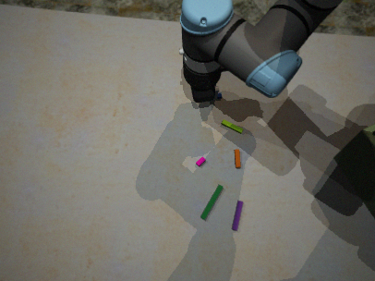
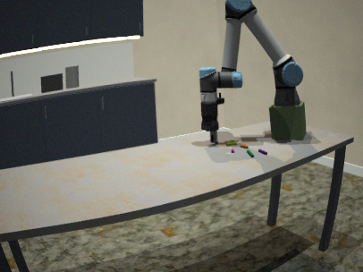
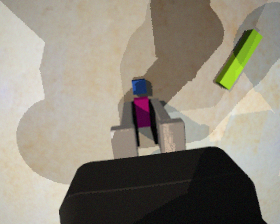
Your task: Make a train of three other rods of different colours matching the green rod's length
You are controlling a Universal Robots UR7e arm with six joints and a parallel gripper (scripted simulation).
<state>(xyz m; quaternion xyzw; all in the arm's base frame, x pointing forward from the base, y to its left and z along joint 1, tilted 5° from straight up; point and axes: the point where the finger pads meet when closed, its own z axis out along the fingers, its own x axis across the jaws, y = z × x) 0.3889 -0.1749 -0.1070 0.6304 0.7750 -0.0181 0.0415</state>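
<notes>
two-finger gripper clamped on short magenta rod, tiny blue cube rod right ahead; sloppy release could knock blue askew

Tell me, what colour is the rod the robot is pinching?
Magenta. The gripper holds a magenta rod, clearest in the wrist view.

"What is the gripper holding?"

"A little magenta rod. The two grey fingers pinch it from both sides."

"And that small blue thing?"

"That's a blue rod. It sits just past the end of the magenta one, very close. I can't tell if they touch."

"Anything else?"

"A lime rod lies tilted, off to the right. Dark shadows fall on the pale table."
</notes>
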